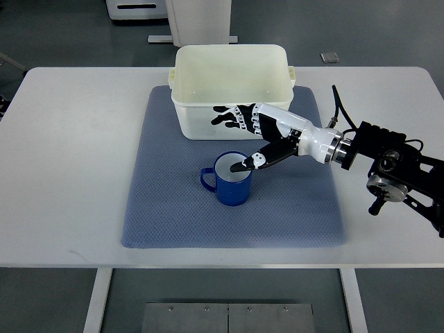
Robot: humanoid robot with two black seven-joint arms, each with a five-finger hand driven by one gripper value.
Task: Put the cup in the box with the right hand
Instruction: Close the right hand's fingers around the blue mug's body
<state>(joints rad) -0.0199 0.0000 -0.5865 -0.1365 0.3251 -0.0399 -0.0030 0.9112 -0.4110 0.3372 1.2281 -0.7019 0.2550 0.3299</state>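
A blue cup [229,186] with its handle to the left stands upright on the blue-grey mat [166,208], just in front of the white box [182,83]. The box is an open plastic tub at the mat's far edge, and nothing shows inside it. My right hand [234,142] reaches in from the right and hovers over the cup. Its fingers [229,118] are spread out in front of the box's near wall. The thumb [258,160] points down-left with its tip over the cup's mouth near the middle. The hand is open and holds nothing.
The mat lies on a white table [69,139]. My right forearm, with its black wrist hardware [392,166], stretches over the table's right side. Beyond the far table edge stand a white machine base [198,21] and a small grey floor plate [330,57].
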